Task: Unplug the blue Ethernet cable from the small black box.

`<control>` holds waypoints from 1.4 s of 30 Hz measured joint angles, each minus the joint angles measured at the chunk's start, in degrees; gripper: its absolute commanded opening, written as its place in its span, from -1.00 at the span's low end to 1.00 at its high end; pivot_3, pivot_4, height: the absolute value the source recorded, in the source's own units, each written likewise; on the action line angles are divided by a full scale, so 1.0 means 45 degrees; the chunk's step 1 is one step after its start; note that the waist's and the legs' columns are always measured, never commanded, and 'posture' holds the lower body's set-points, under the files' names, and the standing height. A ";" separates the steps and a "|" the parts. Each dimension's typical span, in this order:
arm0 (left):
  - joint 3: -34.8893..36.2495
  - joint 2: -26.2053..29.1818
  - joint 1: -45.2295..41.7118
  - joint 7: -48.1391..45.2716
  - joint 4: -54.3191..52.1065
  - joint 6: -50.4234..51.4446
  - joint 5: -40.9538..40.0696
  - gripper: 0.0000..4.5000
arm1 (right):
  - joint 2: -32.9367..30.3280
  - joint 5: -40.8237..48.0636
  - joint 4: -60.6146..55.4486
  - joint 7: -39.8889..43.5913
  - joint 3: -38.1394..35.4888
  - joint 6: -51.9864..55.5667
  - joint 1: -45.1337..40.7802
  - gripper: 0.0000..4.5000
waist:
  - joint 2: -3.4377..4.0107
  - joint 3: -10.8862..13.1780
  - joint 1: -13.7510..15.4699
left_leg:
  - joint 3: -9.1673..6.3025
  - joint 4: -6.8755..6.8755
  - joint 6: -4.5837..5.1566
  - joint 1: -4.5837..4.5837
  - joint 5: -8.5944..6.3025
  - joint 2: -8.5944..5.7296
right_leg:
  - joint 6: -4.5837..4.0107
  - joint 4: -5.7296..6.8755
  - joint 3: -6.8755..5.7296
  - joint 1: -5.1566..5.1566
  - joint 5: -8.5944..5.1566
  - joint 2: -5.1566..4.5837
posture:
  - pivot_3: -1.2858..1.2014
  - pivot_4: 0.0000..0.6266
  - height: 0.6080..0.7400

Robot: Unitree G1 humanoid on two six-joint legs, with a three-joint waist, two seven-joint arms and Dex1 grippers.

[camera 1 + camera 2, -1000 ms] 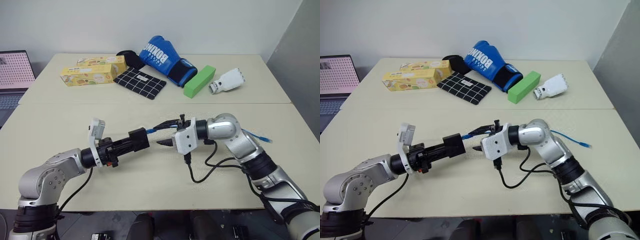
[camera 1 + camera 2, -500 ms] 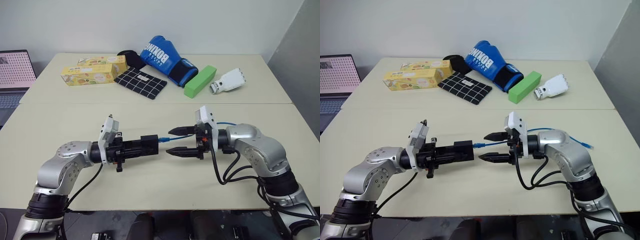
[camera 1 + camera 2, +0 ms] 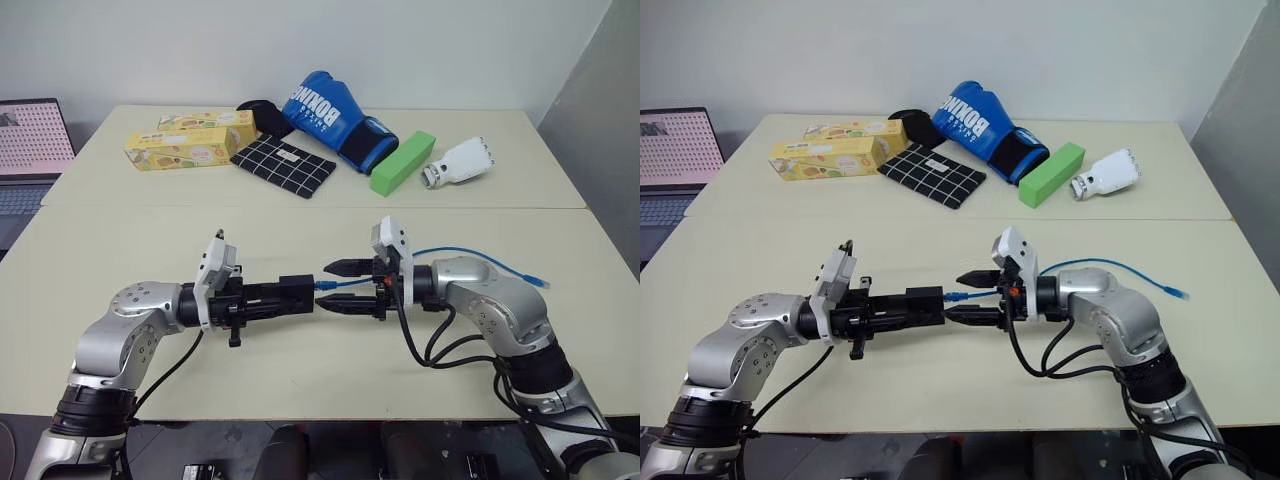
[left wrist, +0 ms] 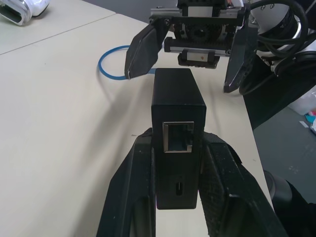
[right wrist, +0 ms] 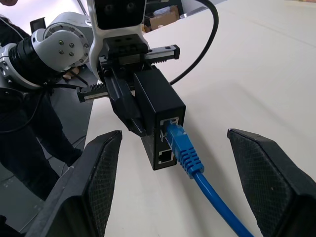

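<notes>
Behind on the table (image 3: 120, 230), a blue glove (image 3: 325, 112) reads "BOXING"; left hand (image 4: 177, 163) clamps the small black box (image 4: 177, 98), right hand (image 3: 350, 285) apart.

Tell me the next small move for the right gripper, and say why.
Probably close the right gripper on the blue Ethernet cable at its plug. Its fingers stand open on either side of the plug, which sits in the small black box clamped by the left gripper.

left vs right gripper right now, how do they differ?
Left gripper is shut on the small black box, held above the table; right gripper is open and holds nothing. The box sits between the left gripper's fingers, while the right gripper's fingers stand either side of the blue Ethernet cable, whose plug is still seated in the box's port, without touching it. Shared: both have two black fingers and point toward each other.
</notes>
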 measured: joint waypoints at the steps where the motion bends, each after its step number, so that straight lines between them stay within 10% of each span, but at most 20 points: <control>1: 0.0000 0.0000 0.0042 0.0003 0.0012 -0.0009 0.0001 -0.65 | 0.0013 -0.0013 0.0016 0.0004 0.0047 -0.0037 -0.0014 0.24 | 0.0000 0.0000 0.0000 | 0.0000 0.0000 0.0000 0.0000 0.0000 0.0000 | 0.0000 0.0000 -0.0001 0.0000 0.0000 0.0000 | 0.03 -0.52 1.00; 14: 0.0000 -0.0004 0.0246 -0.0017 0.0165 -0.0057 0.0008 -0.65 | -0.0201 -0.0359 0.0133 0.0308 0.0427 -0.0452 -0.0143 -0.98 | 0.0000 0.0000 -0.0001 | -0.0004 0.0000 0.0000 -0.0003 0.0000 0.0000 | 0.0000 0.0000 -0.0005 -0.0001 0.0000 0.0001 | 0.03 -0.52 1.00; 20: 0.0000 -0.0020 0.0254 -0.0078 0.0199 -0.0186 0.0048 -0.65 | -0.0242 -0.0518 0.0135 0.0439 0.0509 -0.0642 -0.0179 -0.98 | 0.0000 0.0000 0.0001 | -0.0005 0.0000 0.0000 -0.0003 0.0000 0.0001 | 0.0000 0.0000 -0.0004 -0.0002 0.0000 0.0001 | 0.03 -0.52 1.00; 30: 0.0000 -0.0020 0.0255 -0.0346 0.0236 -0.0500 0.0085 -0.65 | -0.0288 0.0564 0.0667 0.0887 -0.0336 0.0196 -0.0455 0.09 | 0.0000 0.0000 0.0005 | -0.0005 0.0001 0.0000 -0.0006 0.0000 0.0002 | 0.0000 -0.0001 -0.0005 -0.0001 0.0000 0.0000 | 0.03 -0.52 1.00; 42: -0.0002 -0.0137 0.0176 -0.0540 0.0366 -0.0522 0.0077 -0.65 | -0.0060 0.0709 0.0474 0.0490 -0.0099 0.0676 -0.0091 0.10 | 0.0000 0.0000 -0.0005 | -0.0005 0.0001 0.0000 -0.0009 0.0000 -0.0001 | 0.0000 0.0001 -0.0006 -0.0006 0.0000 0.0003 | 0.03 -0.52 1.00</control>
